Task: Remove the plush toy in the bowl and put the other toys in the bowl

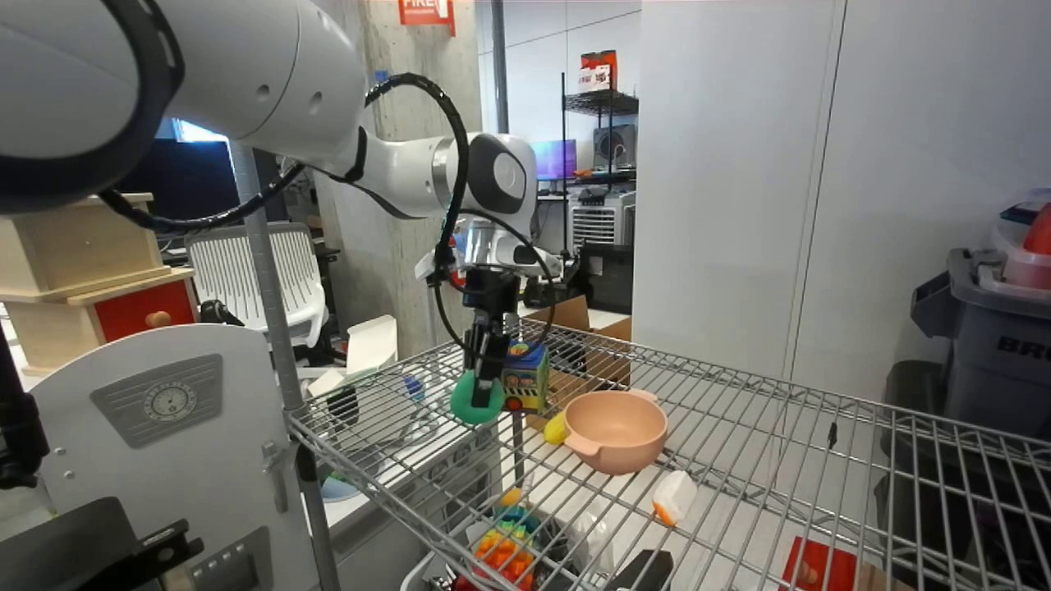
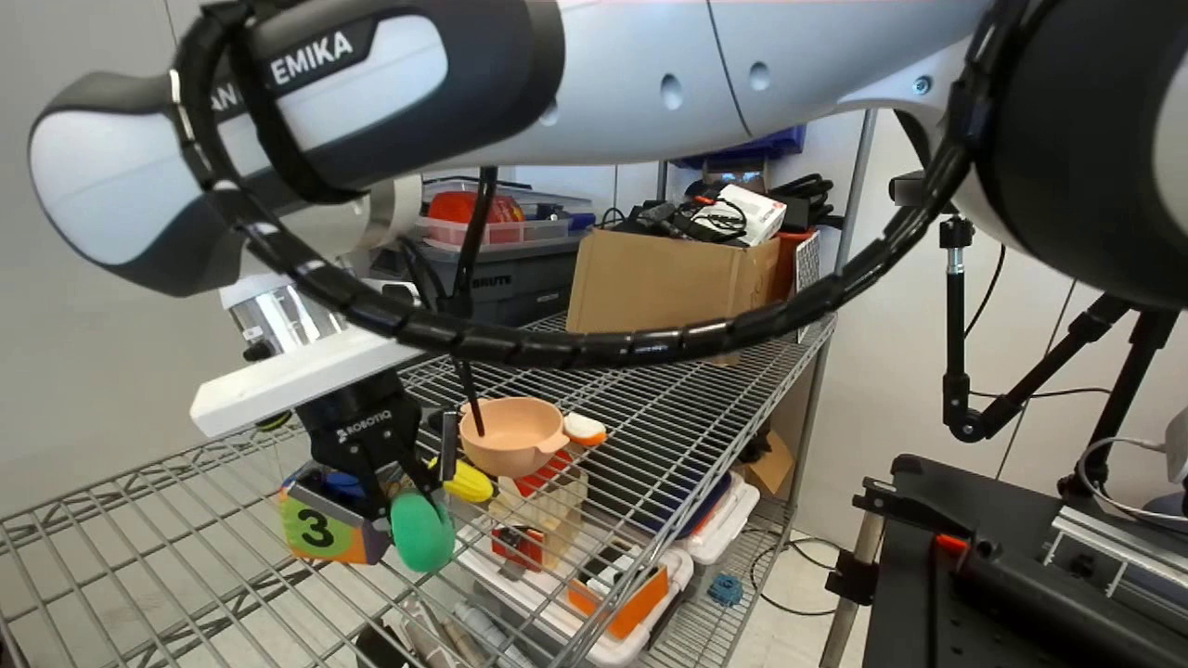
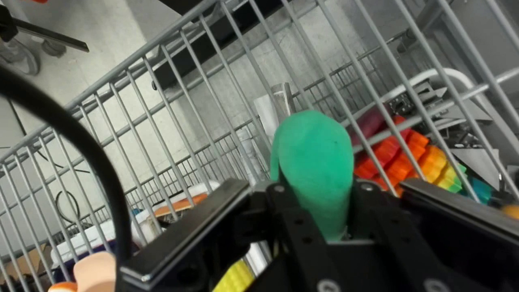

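Observation:
My gripper (image 1: 483,386) is shut on the green ball (image 1: 461,402). The ball is squeezed between the fingers in the wrist view (image 3: 316,150), low over the wire shelf; I cannot tell whether it touches the wires. The tan-orange bowl (image 1: 616,435) stands upright on the shelf, apart from the gripper; no toy shows in it. The yellow toy (image 1: 556,428) lies beside the bowl, between it and the gripper, as an exterior view (image 2: 469,482) also shows. The plush toy (image 1: 675,495), whitish with an orange part, lies on the shelf on the bowl's other side.
A blue-and-yellow box (image 1: 527,379) stands on the wire shelf (image 1: 764,460) close to the gripper; it also shows in an exterior view (image 2: 320,524). A large cardboard box (image 2: 664,283) stands at the far end of the shelf. A black cable loop hangs from the arm.

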`<state>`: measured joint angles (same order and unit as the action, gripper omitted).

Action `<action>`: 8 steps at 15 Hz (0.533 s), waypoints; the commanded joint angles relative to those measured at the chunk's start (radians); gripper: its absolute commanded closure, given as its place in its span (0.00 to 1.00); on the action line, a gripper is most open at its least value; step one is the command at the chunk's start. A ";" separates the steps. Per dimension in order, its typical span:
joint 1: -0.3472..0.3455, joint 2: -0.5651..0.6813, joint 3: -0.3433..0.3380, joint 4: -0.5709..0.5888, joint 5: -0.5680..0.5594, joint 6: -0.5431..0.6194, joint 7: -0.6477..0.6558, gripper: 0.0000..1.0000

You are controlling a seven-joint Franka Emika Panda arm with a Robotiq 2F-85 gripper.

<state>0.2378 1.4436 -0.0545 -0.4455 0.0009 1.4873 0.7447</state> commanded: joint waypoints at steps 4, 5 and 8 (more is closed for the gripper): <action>-0.105 -0.078 0.002 0.007 0.008 0.037 -0.013 0.94; -0.129 -0.087 0.000 0.007 0.009 0.036 -0.015 0.94; -0.197 -0.107 -0.002 0.000 0.015 0.032 -0.018 0.94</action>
<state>0.0934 1.3606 -0.0575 -0.4376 0.0019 1.5211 0.7432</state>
